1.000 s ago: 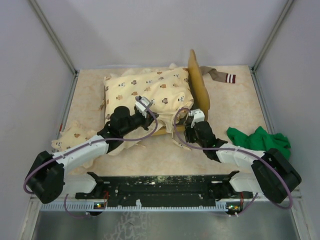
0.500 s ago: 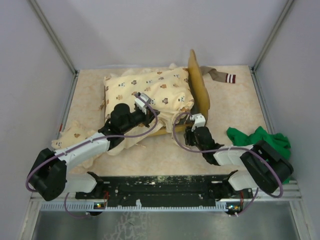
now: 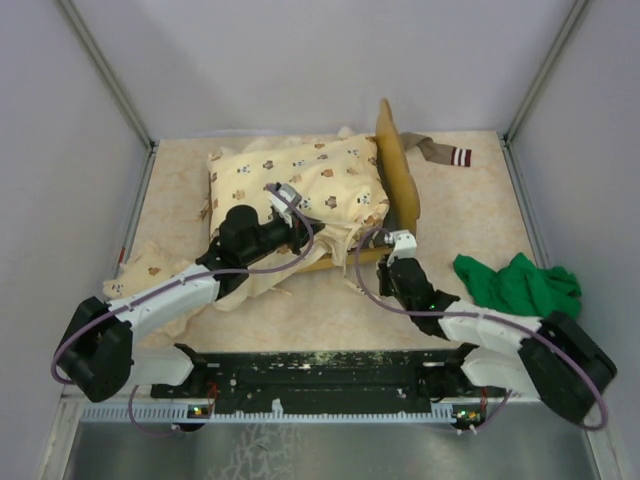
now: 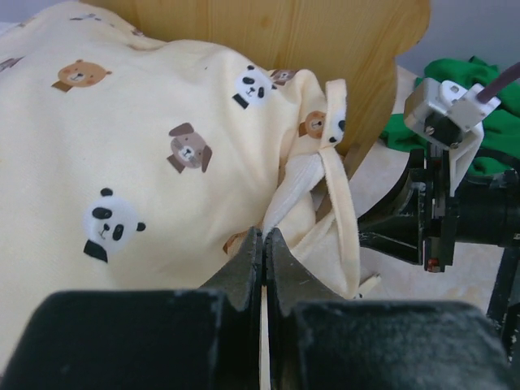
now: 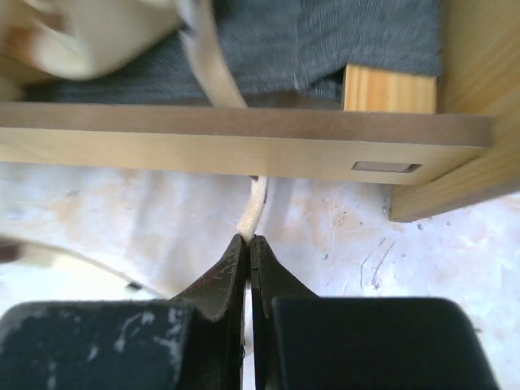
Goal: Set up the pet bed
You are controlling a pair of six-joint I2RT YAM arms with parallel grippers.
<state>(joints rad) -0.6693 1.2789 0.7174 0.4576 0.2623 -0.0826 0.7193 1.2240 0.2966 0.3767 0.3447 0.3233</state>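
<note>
Right tool point(image 5: 248, 242) pinched tight on a cream tie point(image 5: 257, 201) just below the pet bed point(image 5: 244, 142) rail; my left tool point(image 4: 264, 244) clamps a cream strip point(image 4: 262, 329) beside the quilt point(image 4: 122, 146).

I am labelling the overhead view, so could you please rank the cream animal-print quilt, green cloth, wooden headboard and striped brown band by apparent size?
Largest: cream animal-print quilt.
Next: green cloth and wooden headboard, too alike to rank; the headboard shows nearly edge-on.
Smallest: striped brown band.
</note>
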